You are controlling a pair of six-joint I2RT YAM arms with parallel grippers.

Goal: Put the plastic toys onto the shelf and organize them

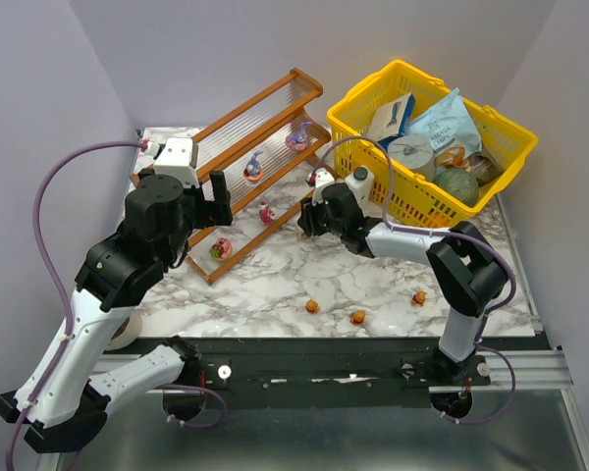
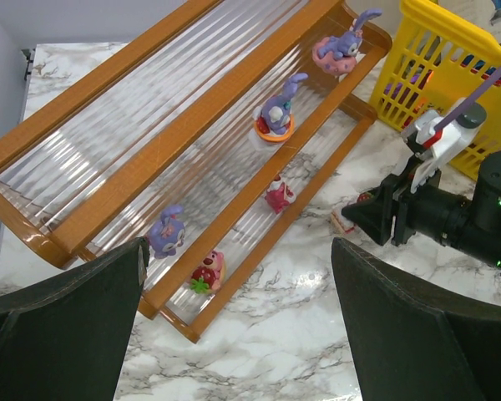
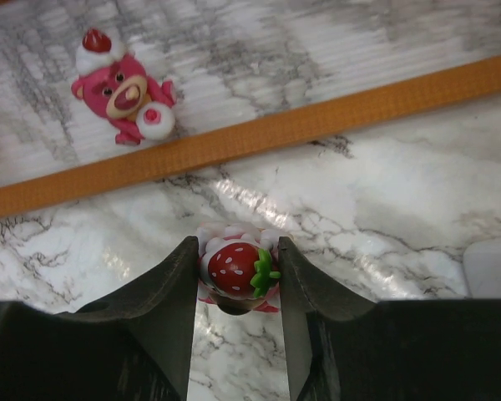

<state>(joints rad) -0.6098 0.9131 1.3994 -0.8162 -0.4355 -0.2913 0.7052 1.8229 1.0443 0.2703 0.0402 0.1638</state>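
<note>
Bright overhead light is glaring off the marble table (image 3: 234, 188) and ribbed shelf (image 2: 75, 163); close-up fingers (image 2: 58, 334) are looking dark and blurry.

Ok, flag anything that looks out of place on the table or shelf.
Three orange toys sit loose on the marble table near its front edge, off the shelf. On the lowest tier, the pink bear toy looks tipped onto its back rather than standing.
</note>
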